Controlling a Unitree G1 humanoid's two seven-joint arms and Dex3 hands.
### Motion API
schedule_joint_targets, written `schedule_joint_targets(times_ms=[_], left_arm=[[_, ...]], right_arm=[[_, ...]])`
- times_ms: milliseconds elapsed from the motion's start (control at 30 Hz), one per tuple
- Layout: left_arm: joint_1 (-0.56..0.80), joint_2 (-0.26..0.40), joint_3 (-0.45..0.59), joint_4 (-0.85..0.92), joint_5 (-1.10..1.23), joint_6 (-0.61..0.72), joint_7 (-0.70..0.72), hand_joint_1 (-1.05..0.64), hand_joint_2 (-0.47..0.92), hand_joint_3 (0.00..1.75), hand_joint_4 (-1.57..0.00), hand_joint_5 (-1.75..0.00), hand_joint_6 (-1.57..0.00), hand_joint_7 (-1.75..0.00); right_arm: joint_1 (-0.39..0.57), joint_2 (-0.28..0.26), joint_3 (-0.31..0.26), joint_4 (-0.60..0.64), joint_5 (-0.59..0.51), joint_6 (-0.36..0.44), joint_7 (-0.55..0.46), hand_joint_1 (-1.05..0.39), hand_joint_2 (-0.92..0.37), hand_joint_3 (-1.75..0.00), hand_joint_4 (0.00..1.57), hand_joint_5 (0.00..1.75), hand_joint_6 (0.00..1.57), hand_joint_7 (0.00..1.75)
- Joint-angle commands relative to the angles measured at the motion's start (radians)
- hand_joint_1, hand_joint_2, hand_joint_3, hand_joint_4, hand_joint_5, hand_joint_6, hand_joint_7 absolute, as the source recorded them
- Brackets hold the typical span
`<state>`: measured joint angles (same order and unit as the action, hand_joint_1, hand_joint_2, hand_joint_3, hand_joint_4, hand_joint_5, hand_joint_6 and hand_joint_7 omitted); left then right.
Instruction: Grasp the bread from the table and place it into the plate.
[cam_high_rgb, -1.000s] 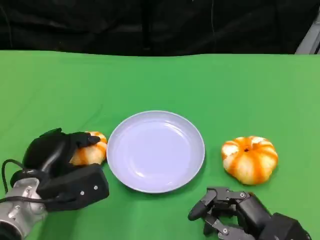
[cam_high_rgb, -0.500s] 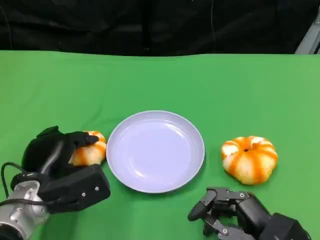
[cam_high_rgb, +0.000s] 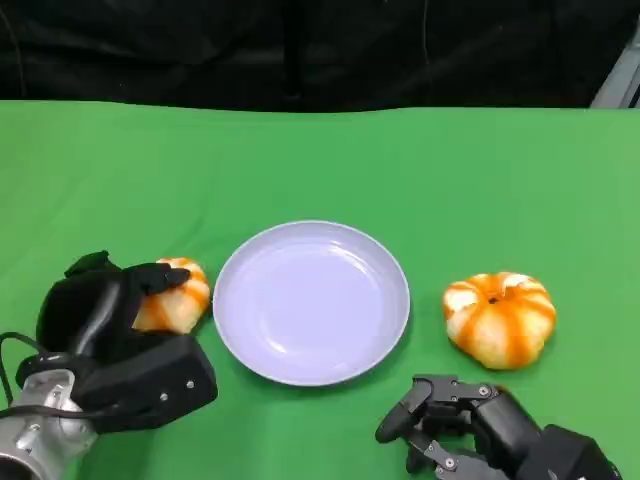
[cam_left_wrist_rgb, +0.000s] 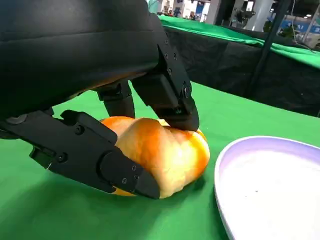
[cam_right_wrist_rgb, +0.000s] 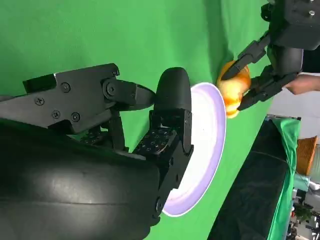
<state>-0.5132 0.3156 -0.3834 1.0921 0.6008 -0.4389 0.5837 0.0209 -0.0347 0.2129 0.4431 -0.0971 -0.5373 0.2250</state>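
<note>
The bread (cam_high_rgb: 176, 297), a small orange and white roll, sits just left of the pale lilac plate (cam_high_rgb: 310, 300). My left hand (cam_high_rgb: 105, 315) grips it from the near left. In the left wrist view black fingers (cam_left_wrist_rgb: 102, 160) clamp the bread (cam_left_wrist_rgb: 162, 155) from both sides, low over the green cloth, with the plate (cam_left_wrist_rgb: 270, 190) close beside it. My right hand (cam_high_rgb: 465, 425) lies near the front edge, fingers curled in on nothing. The right wrist view looks past that hand (cam_right_wrist_rgb: 125, 135) to the plate (cam_right_wrist_rgb: 205, 150), the bread (cam_right_wrist_rgb: 234, 90) and the left hand (cam_right_wrist_rgb: 280, 45).
A larger orange and white pumpkin-shaped piece (cam_high_rgb: 500, 318) stands right of the plate, just beyond my right hand. Green cloth (cam_high_rgb: 330, 160) covers the table, with a black backdrop behind the far edge.
My left hand has shifted slightly left and up, and the bread has moved with it, a little away from the plate's rim. The right hand has stayed still.
</note>
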Motion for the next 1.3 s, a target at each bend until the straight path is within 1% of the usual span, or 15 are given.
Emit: schedule_joint_targets(times_ms=[33,100,133,167,267,333,400,467,500,567,767,900,1133,1200,1300], left_arm=[[0.025,0.043,0.025,-0.045,-0.004,-0.001,0.029,-0.12,0.85,0.0,-0.5,-1.46,-1.26,-0.03],[0.053,0.068,0.048,-0.118,-0.009,-0.003,0.041,-0.13,0.86,0.0,-0.65,-1.17,-1.31,-0.13],[0.066,0.075,0.057,-0.149,-0.011,-0.003,0.041,-0.13,0.86,0.0,-0.68,-1.11,-1.31,-0.15],[0.075,0.077,0.063,-0.17,-0.011,-0.002,0.037,-0.13,0.87,0.0,-0.68,-1.1,-1.29,-0.21],[0.104,0.085,0.08,-0.245,-0.006,0.002,0.03,-0.12,0.87,0.0,-0.7,-1.09,-1.14,-0.5],[0.123,0.09,0.093,-0.301,-0.006,0.008,0.02,-0.13,0.86,0.0,-0.71,-1.07,-1.17,-0.45],[0.141,0.092,0.105,-0.347,-0.01,0.012,0.009,-0.13,0.87,0.0,-0.74,-0.99,-1.24,-0.29],[0.16,0.096,0.116,-0.406,-0.006,0.009,0.01,-0.12,0.87,0.0,-0.76,-0.96,-1.27,-0.23],[0.168,0.097,0.121,-0.429,-0.005,0.007,0.01,-0.11,0.86,0.0,-0.73,-1.05,-1.32,-0.18],[0.178,0.096,0.13,-0.456,-0.002,0.009,0.006,-0.11,0.86,0.0,-0.7,-1.13,-1.36,-0.13],[0.2,0.097,0.149,-0.523,-0.007,0.0,-0.022,-0.09,0.85,0.0,-0.69,-1.17,-1.37,-0.1],[0.232,0.077,0.149,-0.593,-0.019,-0.039,-0.046,-0.06,0.85,0.0,-0.73,-1.06,-1.4,-0.07],[0.243,0.067,0.162,-0.613,-0.018,-0.042,-0.069,-0.06,0.85,0.01,-0.74,-1.03,-1.4,-0.06],[0.227,0.021,0.139,-0.604,-0.043,-0.043,-0.116,-0.04,0.85,0.01,-0.73,-1.01,-1.39,-0.04],[0.221,-0.004,0.136,-0.603,-0.053,-0.043,-0.146,-0.02,0.85,0.01,-0.73,-0.98,-1.38,-0.03]], right_arm=[[0.009,-0.008,-0.002,-0.009,0.003,0.005,0.002,-0.13,-0.92,-0.46,0.68,1.5,0.81,0.99],[0.007,-0.008,-0.003,-0.006,0.004,0.003,0.003,-0.12,-0.92,-0.47,0.67,1.49,0.81,0.99],[0.006,-0.008,-0.003,-0.005,0.005,0.003,0.004,-0.12,-0.92,-0.47,0.67,1.49,0.8,0.99],[0.005,-0.008,-0.003,-0.004,0.006,0.003,0.004,-0.12,-0.92,-0.47,0.67,1.49,0.8,0.99],[0.003,-0.008,-0.003,-0.003,0.002,0.004,0.002,-0.12,-0.92,-0.47,0.67,1.49,0.8,0.99],[0.0,-0.009,-0.004,-0.002,0.001,0.002,0.002,-0.12,-0.92,-0.47,0.67,1.49,0.8,1.0],[-0.001,-0.008,-0.004,0.001,0.003,-0.002,0.003,-0.12,-0.92,-0.46,0.68,1.49,0.8,1.0],[-0.001,-0.007,-0.003,0.0,0.001,0.003,0.001,-0.12,-0.92,-0.46,0.68,1.49,0.8,1.0],[-0.001,-0.006,-0.003,-0.003,0.001,0.008,0.001,-0.12,-0.92,-0.46,0.68,1.49,0.8,1.0],[-0.001,-0.006,-0.003,-0.005,0.002,0.013,0.001,-0.12,-0.92,-0.46,0.68,1.49,0.8,1.0],[-0.009,-0.005,-0.004,0.009,-0.001,0.0,-0.003,-0.11,-0.92,-0.47,0.68,1.49,0.8,1.01],[-0.014,-0.004,-0.004,0.018,-0.005,-0.002,-0.009,-0.11,-0.92,-0.46,0.68,1.49,0.8,1.01],[-0.016,-0.004,-0.003,0.024,-0.006,-0.007,-0.011,-0.11,-0.92,-0.47,0.68,1.48,0.8,1.01],[-0.02,0.002,-0.002,0.03,-0.004,-0.011,-0.012,-0.11,-0.92,-0.47,0.68,1.48,0.8,1.0],[-0.022,0.004,-0.002,0.034,-0.004,-0.014,-0.013,-0.11,-0.92,-0.47,0.68,1.49,0.8,1.0]])
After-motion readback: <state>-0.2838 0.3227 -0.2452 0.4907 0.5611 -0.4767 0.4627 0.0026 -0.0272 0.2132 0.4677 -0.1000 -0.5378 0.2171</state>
